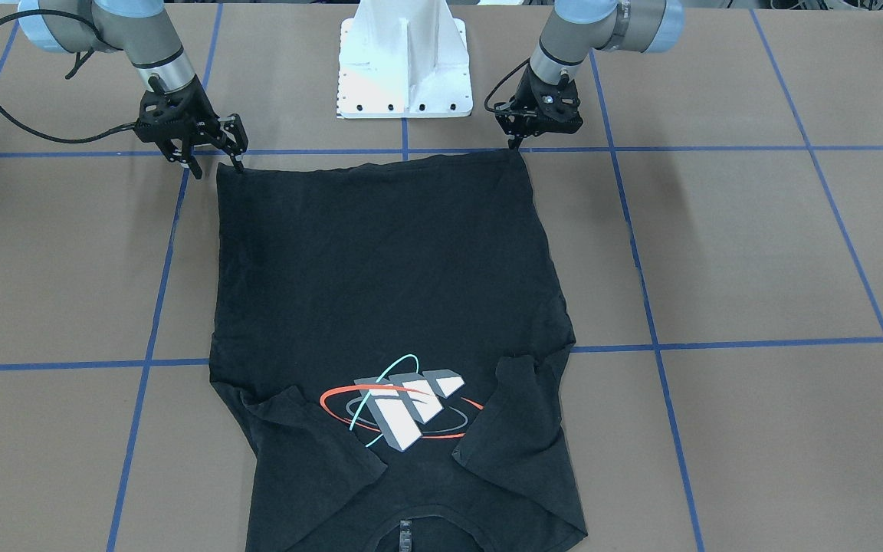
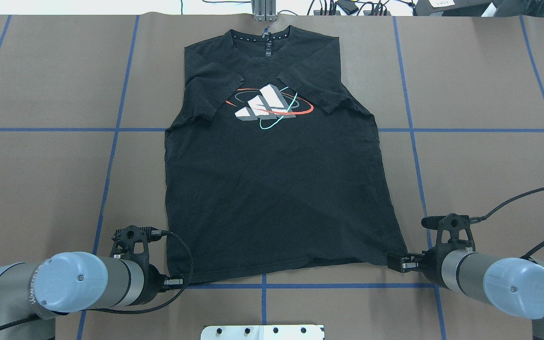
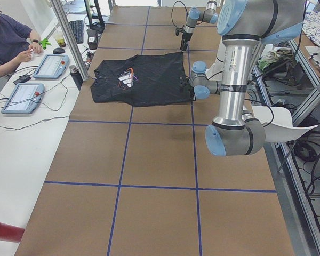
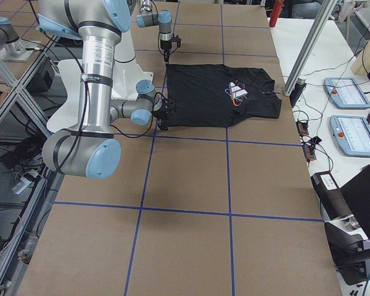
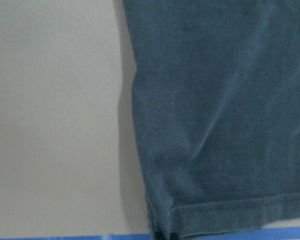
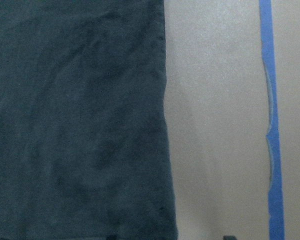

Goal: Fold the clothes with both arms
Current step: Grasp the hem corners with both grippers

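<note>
1. Front-facing: the T-shirt (image 1: pixel 380 268) is lying flat on the desk (image 1: pixel 756 245) with its graphic (image 1: pixel 403 406) up. The sleeves (image 1: pixel 311 437) are folded in over the chest and the hem (image 1: pixel 372 162) is facing my base. My right hand (image 1: pixel 217 169) is sitting spread, straddling one hem corner. My left hand (image 1: pixel 518 144) is pinching the other corner; its grip is shut.
2. Overhead: left hand (image 2: pixel 180 282) and right hand (image 2: pixel 397 262) are sitting low at the two hem corners. The collar is pointing away from me.
3. Exterior left: T-shirt (image 3: pixel 144 80) is lying between both arms. A person (image 3: pixel 10 42) is sitting beside the desk.
4. Exterior right: same layout; hands too small to judge.
5. Left wrist: I'm looking down on the T-shirt (image 5: pixel 220 125) hem corner. Grip is shut.
6. Right wrist: the T-shirt (image 6: pixel 75 125) side edge is running between my two fingertips (image 6: pixel 229 237), so the hand is spread. Blue tape (image 6: pixel 270 125) is running alongside.
</note>
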Tool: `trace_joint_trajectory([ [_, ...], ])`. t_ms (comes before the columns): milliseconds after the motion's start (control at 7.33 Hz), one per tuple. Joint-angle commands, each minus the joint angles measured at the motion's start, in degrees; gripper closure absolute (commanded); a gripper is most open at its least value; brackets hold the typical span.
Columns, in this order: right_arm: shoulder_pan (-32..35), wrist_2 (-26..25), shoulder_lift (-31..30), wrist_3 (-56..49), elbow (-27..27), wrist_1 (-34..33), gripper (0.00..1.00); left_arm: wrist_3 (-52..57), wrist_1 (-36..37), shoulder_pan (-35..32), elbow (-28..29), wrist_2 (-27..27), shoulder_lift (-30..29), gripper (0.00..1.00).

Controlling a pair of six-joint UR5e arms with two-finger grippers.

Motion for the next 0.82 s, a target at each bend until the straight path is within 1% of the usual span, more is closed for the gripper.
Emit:
trace_joint_trajectory([
  [0, -0.4, 0.1, 0.0, -0.1, -0.1, -0.1, 0.69, 0.0, 0.0, 0.0, 0.0, 0.0, -0.2, 1.00],
  [136, -0.7, 0.1, 0.0, 0.0, 0.0, -0.1, 0.76, 0.0, 0.0, 0.0, 0.0, 0.0, -0.2, 1.00],
  [273, -1.0, 0.1, 0.0, 0.0, 0.1, -0.1, 0.78, 0.0, 0.0, 0.0, 0.0, 0.0, -0.1, 1.00],
  [545, -1.2, 0.1, -0.1, -0.1, 0.2, 0.0, 0.79, 0.0, 0.0, 0.0, 0.0, 0.0, -0.1, 1.00],
  [682, -1.2, 0.1, -0.1, 0.0, 0.3, -0.1, 0.92, 0.0, 0.0, 0.0, 0.0, 0.0, -0.1, 1.00],
])
